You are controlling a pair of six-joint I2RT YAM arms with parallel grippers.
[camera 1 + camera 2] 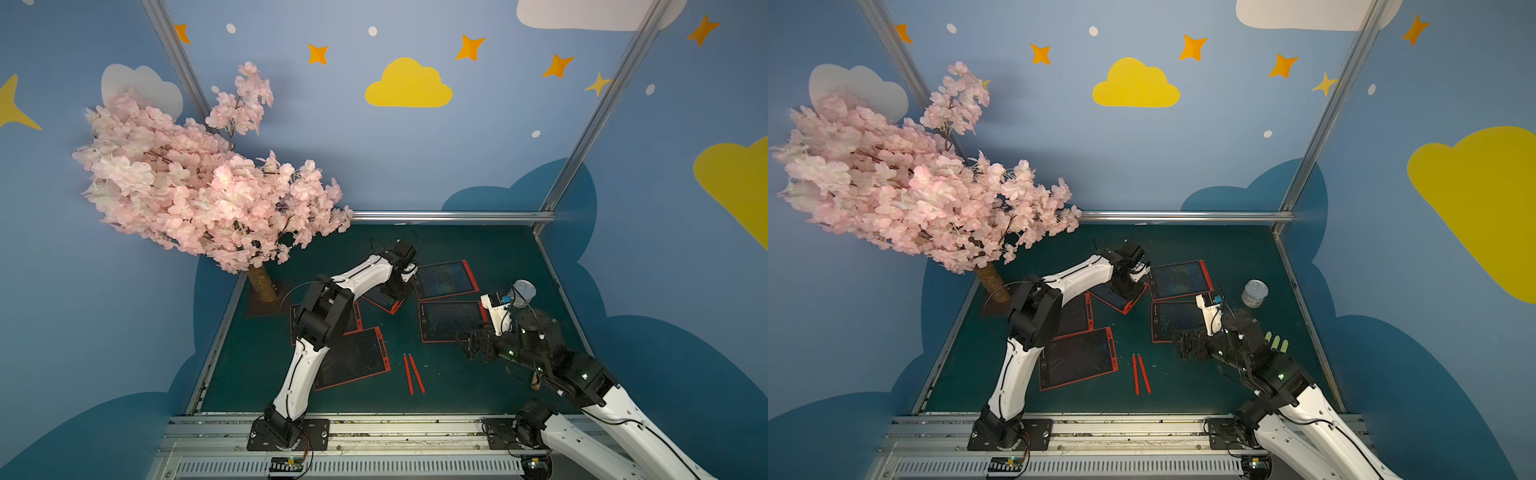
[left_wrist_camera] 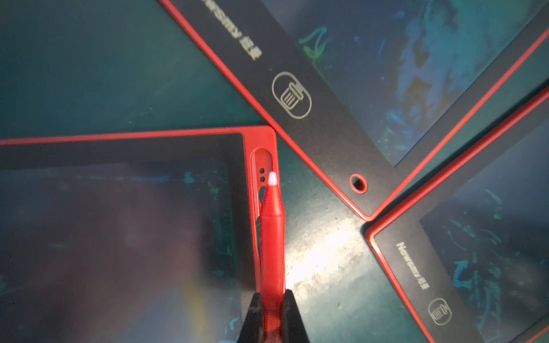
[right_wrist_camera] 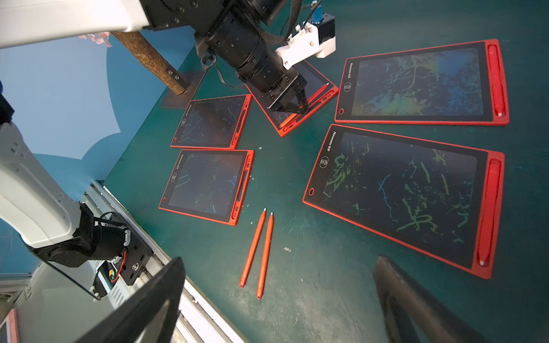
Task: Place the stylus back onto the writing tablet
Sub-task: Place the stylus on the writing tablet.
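step: seating stylus (image 2: 271,237) in tablet (image 2: 255,138) slot (image 2: 258,178) | left hand (image 2: 271,297) clamps stylus, tip over slot's end; right hand (image 3: 279,259) wide, empty | next: likely align barrel, lower, press in, release

Stylus (image 2: 271,243): red, white tip. Writing tablet (image 2: 118,231): red frame, dark screen with faint blue-green scribbles. Desk (image 2: 74,74) dark green; tree (image 1: 187,187) blossom pale pink.

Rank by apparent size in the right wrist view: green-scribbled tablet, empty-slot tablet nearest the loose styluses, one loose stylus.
Green-scribbled tablet: largest, but nearer the camera, so unsure.
Empty-slot tablet nearest the styluses.
Loose stylus: smallest.
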